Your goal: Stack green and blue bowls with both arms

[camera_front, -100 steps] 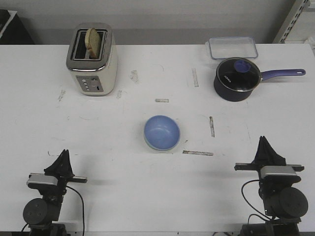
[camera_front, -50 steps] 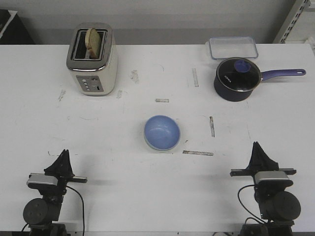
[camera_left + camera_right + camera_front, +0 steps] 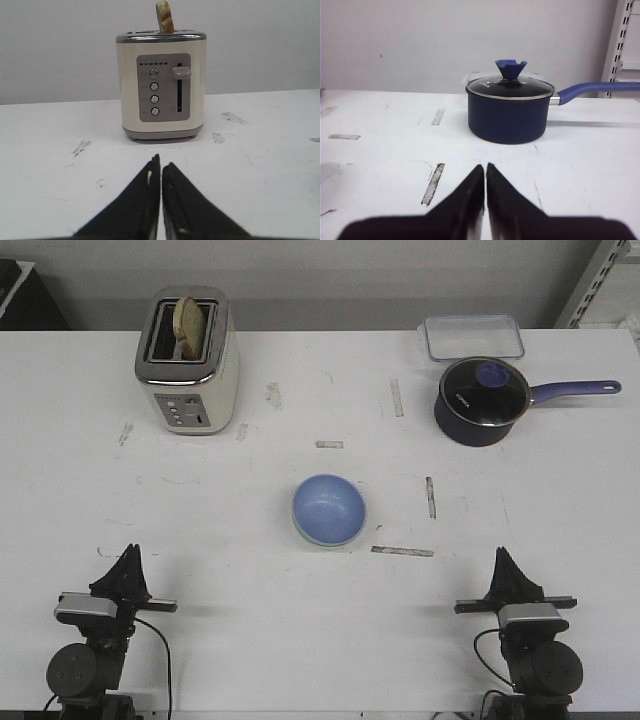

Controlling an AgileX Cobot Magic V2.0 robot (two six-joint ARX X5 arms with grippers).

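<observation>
The light blue bowl (image 3: 328, 509) sits at the middle of the white table (image 3: 230, 530). A thin pale edge shows under its near side and looks like the mint green bowl nested beneath it. The bowls appear in neither wrist view. My left gripper (image 3: 129, 554) is shut and empty at the near left, far from the bowls. In the left wrist view its closed tips (image 3: 161, 165) point at the toaster. My right gripper (image 3: 502, 557) is shut and empty at the near right. In the right wrist view its tips (image 3: 485, 167) point at the saucepan.
A cream toaster (image 3: 187, 360) with a bread slice stands at the far left and also shows in the left wrist view (image 3: 161, 95). A navy saucepan (image 3: 482, 400) with a glass lid and a clear lidded box (image 3: 472, 338) stand at the far right. The saucepan also shows in the right wrist view (image 3: 509, 112). Worn tape strips (image 3: 402, 551) mark the table.
My right arm has moved down, its gripper still shut. The left arm and the bowls have not moved.
</observation>
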